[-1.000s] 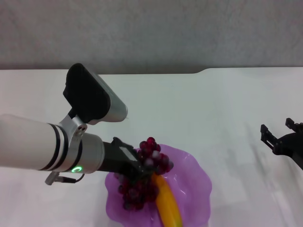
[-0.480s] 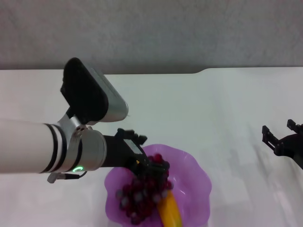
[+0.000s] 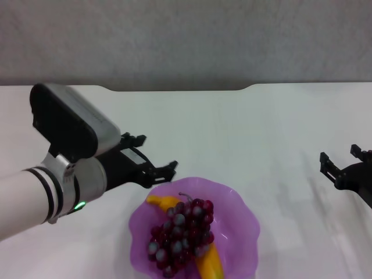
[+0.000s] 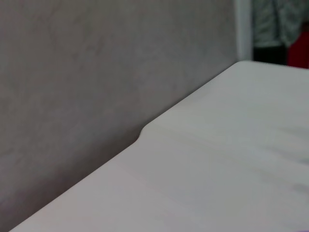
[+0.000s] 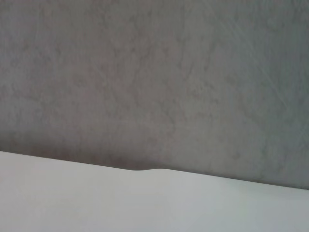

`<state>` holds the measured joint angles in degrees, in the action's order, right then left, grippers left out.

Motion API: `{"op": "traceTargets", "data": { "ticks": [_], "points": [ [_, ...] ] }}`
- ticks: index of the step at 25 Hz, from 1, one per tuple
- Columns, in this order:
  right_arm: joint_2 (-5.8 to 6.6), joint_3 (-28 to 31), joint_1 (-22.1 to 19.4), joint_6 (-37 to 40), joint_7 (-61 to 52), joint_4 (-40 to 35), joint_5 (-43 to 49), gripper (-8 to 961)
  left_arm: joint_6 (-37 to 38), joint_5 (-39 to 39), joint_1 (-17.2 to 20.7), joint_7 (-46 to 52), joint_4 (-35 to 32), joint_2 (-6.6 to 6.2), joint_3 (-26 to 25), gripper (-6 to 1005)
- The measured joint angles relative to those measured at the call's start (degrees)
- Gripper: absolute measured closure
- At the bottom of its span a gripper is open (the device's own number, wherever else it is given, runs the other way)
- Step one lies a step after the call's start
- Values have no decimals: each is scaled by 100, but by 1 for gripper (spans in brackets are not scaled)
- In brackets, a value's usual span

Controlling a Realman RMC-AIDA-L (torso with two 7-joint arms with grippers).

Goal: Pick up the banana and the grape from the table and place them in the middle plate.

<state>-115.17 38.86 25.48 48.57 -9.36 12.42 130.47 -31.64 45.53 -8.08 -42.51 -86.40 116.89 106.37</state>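
In the head view the purple scalloped middle plate [image 3: 238, 224] sits at the near centre of the white table [image 3: 232, 133]. The dark red-purple grape bunch [image 3: 183, 232] lies in it, on top of the yellow banana [image 3: 207, 264], whose ends show on both sides of the bunch. My left gripper [image 3: 156, 157] is open and empty, raised just beyond the plate's left rim. My right gripper [image 3: 343, 165] is open and empty at the right edge, well away from the plate. The wrist views show mostly table and wall.
The table's far edge has a notch [image 3: 247, 88] against a grey wall [image 3: 186, 40]. The notch also shows in the left wrist view [image 4: 145, 130] and the right wrist view [image 5: 149, 169].
My left gripper let go of the grape bunch, which now lies in the plate on the banana. The left arm has pulled back up and to the left. The right arm has not moved.
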Motion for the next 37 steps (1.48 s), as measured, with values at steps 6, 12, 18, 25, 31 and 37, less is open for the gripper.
{"op": "traceTargets", "data": {
  "ticks": [6, 12, 18, 25, 31, 37],
  "points": [
    [-5, -10, 18, 4, 3, 43, 4, 187, 2410, 478, -70, -12, 1381, 3, 358, 107],
    [-5, -21, 21, 10, 5, 50, 5, 187, 5185, 879, -430, 476, 3055, 2, 1158, 107],
    [-12, -12, 26, 14, 5, 50, 0, 187, 7042, 718, -748, 2320, 4387, -8, 1810, 107],
    [-45, -13, -2, 323, 370, 91, -29, 187, 8923, 443, -1244, 5200, 6500, 36, 2309, 107],
    [-58, 22, -264, 607, 1021, 397, -38, 187, 8903, 444, -1518, 5982, 7187, 41, 2312, 107],
    [-54, 5, -283, 615, 1049, 396, -195, 187, 8849, 457, -1529, 5993, 7209, 43, 2315, 107]
  ]
}}
